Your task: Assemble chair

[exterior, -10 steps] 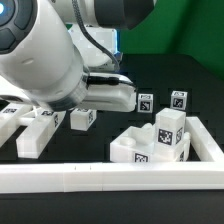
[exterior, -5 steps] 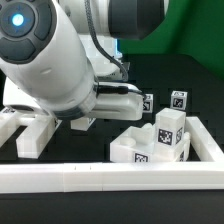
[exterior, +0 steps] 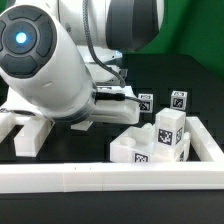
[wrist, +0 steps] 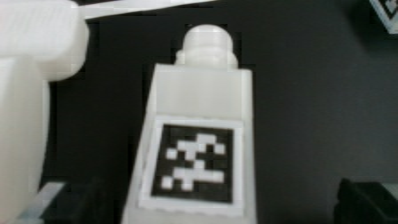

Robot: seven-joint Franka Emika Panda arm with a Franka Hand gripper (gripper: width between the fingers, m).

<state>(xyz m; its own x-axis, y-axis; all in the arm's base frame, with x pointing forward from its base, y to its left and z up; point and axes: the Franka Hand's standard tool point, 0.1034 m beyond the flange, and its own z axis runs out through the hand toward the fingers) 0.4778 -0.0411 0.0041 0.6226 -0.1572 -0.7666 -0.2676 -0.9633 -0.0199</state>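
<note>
A glossy white chair bar (wrist: 192, 120) is lying flat on the black table (wrist: 302, 90). It is showing a rounded peg (wrist: 208, 40) at one end and a black-and-white square tag (wrist: 192, 155) on its upper face. The gripper (wrist: 205, 198) is hanging over it, spread wide and grasping nothing, with its dark fingertips (wrist: 365, 195) standing on either side of the bar. Another white piece (wrist: 36, 55) is lying just beside the bar.

In the exterior view the arm (exterior: 50, 70) is filling the exterior view's left and hiding most of the bar and the gripper's fingers. A stack of tagged white blocks (exterior: 155, 140) is sitting at the exterior view's right. One small tagged cube (exterior: 178, 99) and a second tagged cube (exterior: 146, 100) are standing farther back. More white parts (exterior: 30, 130) are lying at the exterior view's left. The long white rail (exterior: 100, 178) is running along the near edge.
</note>
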